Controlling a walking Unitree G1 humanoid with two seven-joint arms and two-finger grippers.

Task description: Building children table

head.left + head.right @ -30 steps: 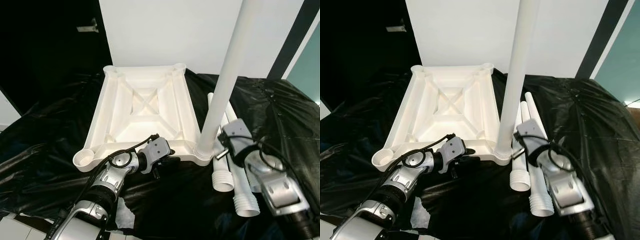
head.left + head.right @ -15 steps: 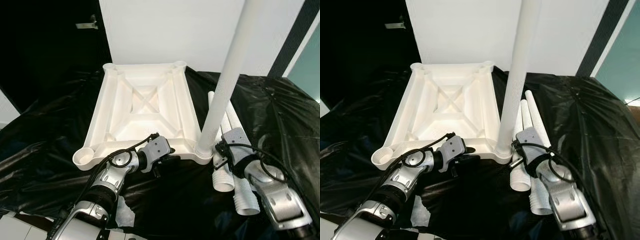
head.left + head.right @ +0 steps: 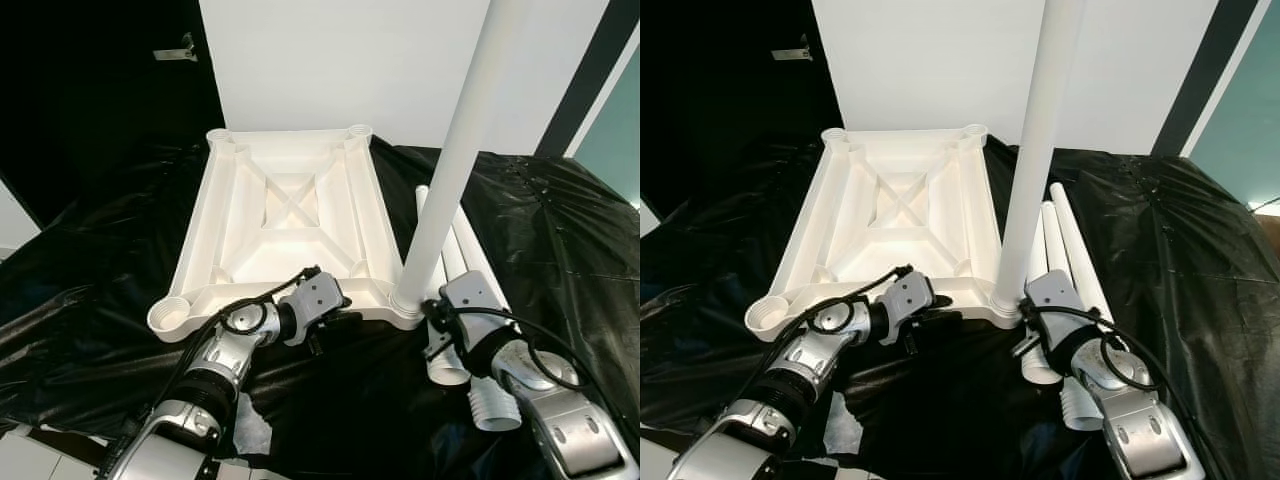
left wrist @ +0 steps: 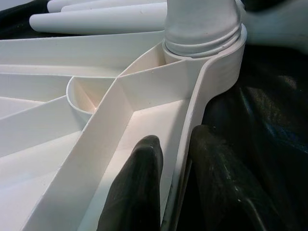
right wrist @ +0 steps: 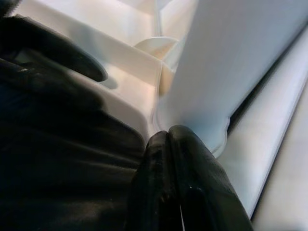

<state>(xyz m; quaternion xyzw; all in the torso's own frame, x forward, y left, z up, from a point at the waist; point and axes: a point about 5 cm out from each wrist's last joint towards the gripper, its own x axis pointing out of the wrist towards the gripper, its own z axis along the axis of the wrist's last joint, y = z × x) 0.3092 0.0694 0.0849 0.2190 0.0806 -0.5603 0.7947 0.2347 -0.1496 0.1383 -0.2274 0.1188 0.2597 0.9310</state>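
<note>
**Robot steadies an upturned white table top while one leg stands in its corner socket**

Head camera, left eye: a white moulded plastic table top [image 3: 290,235] lies upside down on crumpled black plastic sheeting [image 3: 90,300], filling the centre of the frame, its ribbed underside facing up so the corner sockets can take legs. A tall white plastic leg [image 3: 455,170] rises from the lower-right corner socket to the top edge of the frame. The left gripper [image 3: 330,322] sits at the middle of the near rim, lower centre, likely bracing the top against sliding. The right gripper [image 3: 432,330] is at the foot of the upright leg, lower right.

Head camera, right eye: loose white tapered legs [image 3: 1065,250] lie side by side on the sheeting just right of the upright leg, within the right arm's reach. An empty round socket [image 3: 767,318] shows at lower left.

Left wrist camera: two black fingers [image 4: 139,187] straddle the thin rim wall, one inside and one outside, closed onto it. The seated leg's ribbed collar is in the upper right.

Right wrist camera: the black fingertips [image 5: 178,159] are pressed together with nothing between them, touching the base of the leg, apparently nudging it.
</note>
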